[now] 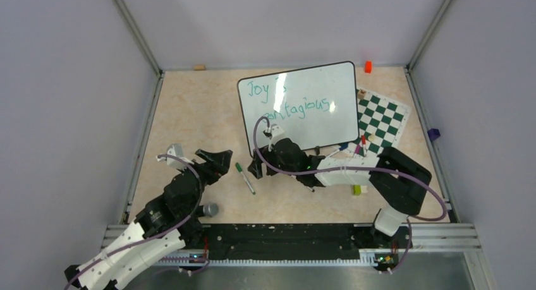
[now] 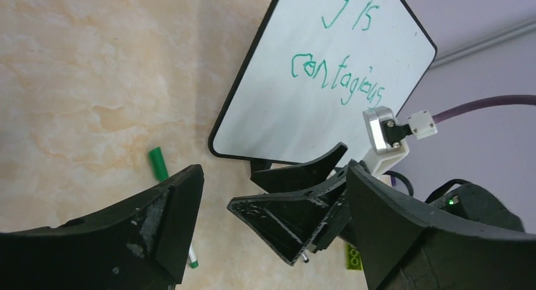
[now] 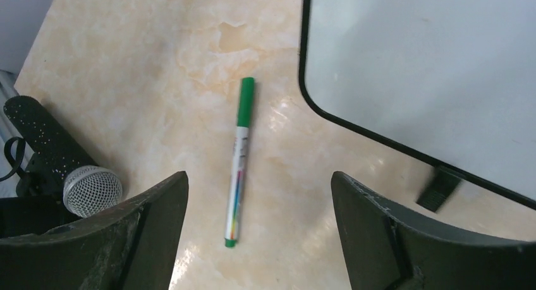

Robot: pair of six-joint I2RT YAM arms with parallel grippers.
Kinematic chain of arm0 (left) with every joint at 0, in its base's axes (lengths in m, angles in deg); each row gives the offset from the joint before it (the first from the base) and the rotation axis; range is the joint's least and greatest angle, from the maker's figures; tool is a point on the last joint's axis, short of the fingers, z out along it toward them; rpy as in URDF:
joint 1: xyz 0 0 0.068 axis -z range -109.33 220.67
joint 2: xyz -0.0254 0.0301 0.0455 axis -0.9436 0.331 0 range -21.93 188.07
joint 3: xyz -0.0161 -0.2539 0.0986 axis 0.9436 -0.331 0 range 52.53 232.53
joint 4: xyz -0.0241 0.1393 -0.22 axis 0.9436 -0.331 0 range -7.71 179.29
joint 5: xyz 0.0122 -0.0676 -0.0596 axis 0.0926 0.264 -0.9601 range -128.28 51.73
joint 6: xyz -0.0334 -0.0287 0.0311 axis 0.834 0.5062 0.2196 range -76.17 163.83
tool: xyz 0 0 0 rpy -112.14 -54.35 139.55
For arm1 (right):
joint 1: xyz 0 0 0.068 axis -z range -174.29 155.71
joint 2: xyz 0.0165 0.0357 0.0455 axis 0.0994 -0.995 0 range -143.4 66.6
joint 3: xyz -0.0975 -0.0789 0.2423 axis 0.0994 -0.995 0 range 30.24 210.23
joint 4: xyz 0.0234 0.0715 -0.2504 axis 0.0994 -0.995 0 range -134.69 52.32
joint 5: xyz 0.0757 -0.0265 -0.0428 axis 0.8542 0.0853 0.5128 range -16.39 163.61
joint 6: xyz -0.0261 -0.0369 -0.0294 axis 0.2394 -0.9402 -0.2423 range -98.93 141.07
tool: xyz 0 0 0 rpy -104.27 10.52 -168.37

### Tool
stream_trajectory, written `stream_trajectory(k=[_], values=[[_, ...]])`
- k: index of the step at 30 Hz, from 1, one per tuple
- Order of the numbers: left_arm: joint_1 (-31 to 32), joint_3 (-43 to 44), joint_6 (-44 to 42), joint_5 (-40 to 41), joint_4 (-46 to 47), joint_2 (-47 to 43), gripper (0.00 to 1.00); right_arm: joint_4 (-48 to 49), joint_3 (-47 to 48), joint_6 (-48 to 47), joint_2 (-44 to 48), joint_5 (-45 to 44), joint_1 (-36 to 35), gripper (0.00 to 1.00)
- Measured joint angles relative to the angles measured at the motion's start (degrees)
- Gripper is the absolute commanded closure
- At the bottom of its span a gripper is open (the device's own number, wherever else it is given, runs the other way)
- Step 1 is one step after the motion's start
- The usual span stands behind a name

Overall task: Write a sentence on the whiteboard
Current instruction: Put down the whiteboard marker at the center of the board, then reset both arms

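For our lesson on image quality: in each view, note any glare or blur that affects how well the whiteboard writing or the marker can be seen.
Top view: glare on the whiteboard washes out the word after "Joy" in the sentence. Left wrist view: the sentence reads sharp, no glare. Right wrist view: the marker is slightly soft; the table beside it shows bright glints.

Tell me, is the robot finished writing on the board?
Looks nearly finished. The sentence "Joy is contagious" is on the whiteboard. Nothing is held: the green marker lies on the table, left gripper and right gripper open. Left: maybe only pulling back.
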Motion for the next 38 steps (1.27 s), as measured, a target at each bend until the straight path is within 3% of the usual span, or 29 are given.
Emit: stream_trajectory(k=[4, 11, 18, 23, 28, 38], values=[[0.0, -1.8, -6.6, -3.2, 4.4, -0.4, 0.01, -4.2, -5.1, -0.4, 9.9, -1.6, 2.3, 0.19], [0.0, -2.9, -17.6, -6.0, 11.2, 4.2, 0.01, -15.3, -14.2, -3.5, 39.8, -6.4, 14.1, 0.19], [0.0, -2.2, -20.4, -4.0, 11.3, 16.7, 0.01, -28.0, -19.3, -6.7, 60.1, -15.4, 16.9, 0.19], [0.0, -1.5, -20.2, -3.8, 10.9, 19.8, 0.01, -34.8, -25.3, -4.5, 71.8, -22.1, 16.9, 0.19], [0.0, -2.9, -19.7, -5.6, 12.4, 16.7, 0.01, -38.3, -28.5, -3.1, 80.0, -25.5, 16.9, 0.19], [0.0, -8.6, -19.1, -6.8, 14.5, 8.7, 0.01, -39.4, -28.7, -2.5, 80.4, -26.3, 16.9, 0.19]])
